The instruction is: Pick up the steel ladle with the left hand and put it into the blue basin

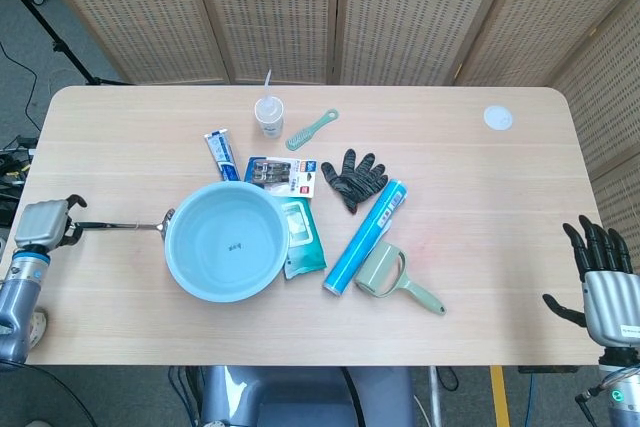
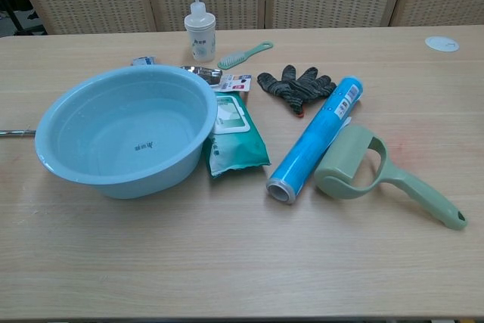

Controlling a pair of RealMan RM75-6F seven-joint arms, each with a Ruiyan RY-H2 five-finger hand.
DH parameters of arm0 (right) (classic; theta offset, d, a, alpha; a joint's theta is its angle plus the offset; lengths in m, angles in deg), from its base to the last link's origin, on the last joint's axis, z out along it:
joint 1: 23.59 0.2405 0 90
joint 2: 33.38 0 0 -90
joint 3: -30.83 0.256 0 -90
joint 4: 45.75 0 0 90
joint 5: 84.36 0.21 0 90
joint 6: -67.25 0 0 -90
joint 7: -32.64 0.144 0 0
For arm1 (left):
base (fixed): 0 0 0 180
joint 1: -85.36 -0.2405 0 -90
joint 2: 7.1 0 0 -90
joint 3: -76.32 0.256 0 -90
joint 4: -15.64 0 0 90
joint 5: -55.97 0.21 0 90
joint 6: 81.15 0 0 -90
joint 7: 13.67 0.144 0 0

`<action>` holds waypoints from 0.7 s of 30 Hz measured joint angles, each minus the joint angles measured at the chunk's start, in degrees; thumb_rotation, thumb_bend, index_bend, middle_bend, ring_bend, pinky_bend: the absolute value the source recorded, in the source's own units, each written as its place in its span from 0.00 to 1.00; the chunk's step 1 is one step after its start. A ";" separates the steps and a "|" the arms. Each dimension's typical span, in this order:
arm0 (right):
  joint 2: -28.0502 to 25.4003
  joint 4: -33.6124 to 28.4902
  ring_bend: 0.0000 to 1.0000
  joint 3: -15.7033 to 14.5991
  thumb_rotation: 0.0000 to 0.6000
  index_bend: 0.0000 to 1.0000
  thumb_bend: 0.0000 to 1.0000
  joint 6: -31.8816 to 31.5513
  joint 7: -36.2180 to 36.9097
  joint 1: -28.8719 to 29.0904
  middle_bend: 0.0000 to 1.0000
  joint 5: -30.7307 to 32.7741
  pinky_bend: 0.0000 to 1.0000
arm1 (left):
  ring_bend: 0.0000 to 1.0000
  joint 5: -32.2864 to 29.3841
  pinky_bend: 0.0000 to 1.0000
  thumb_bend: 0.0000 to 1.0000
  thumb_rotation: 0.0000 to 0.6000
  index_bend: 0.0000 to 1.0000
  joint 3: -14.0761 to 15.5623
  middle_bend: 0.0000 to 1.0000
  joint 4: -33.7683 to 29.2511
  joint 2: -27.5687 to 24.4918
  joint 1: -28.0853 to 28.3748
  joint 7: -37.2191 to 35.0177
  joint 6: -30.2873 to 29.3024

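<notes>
The steel ladle (image 1: 120, 224) lies flat on the table left of the blue basin (image 1: 200, 272), its bowl tucked against the basin's rim and its dark handle end pointing left. My left hand (image 1: 45, 223) is at that handle end, with dark fingers (image 1: 72, 205) spread above and below the tip; I see no closed grip. In the chest view only a short piece of the ladle handle (image 2: 13, 133) shows beside the basin (image 2: 121, 181), and neither hand appears. My right hand (image 1: 600, 282) hangs open off the table's right front corner.
Right of the basin lie a green wipes pack (image 1: 300, 237), a blue roll (image 1: 365, 237), a green lint roller (image 1: 385, 272) and a black glove (image 1: 352, 177). Behind it are a tube (image 1: 222, 154), a card pack (image 1: 283, 173), a squeeze bottle (image 1: 268, 115) and a brush (image 1: 312, 129).
</notes>
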 measured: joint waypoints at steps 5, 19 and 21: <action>-0.02 0.05 0.00 0.03 1.00 0.02 0.00 0.19 0.11 0.05 0.00 0.21 0.00 | 0.89 0.80 0.79 0.37 1.00 0.44 0.61 0.99 3.25 1.95 0.23 -2.59 0.33; -0.15 -0.09 0.00 -0.14 1.00 0.02 0.00 0.33 0.25 0.02 0.00 0.24 0.00 | 0.89 2.00 0.79 0.36 1.00 0.44 1.54 0.99 7.56 4.61 1.44 -5.76 3.67; -0.15 -0.05 0.00 -0.08 1.00 0.02 0.00 0.36 0.24 0.04 0.00 0.38 0.00 | 0.89 2.03 0.79 0.36 1.00 0.44 1.55 0.99 8.45 5.12 1.66 -6.20 3.98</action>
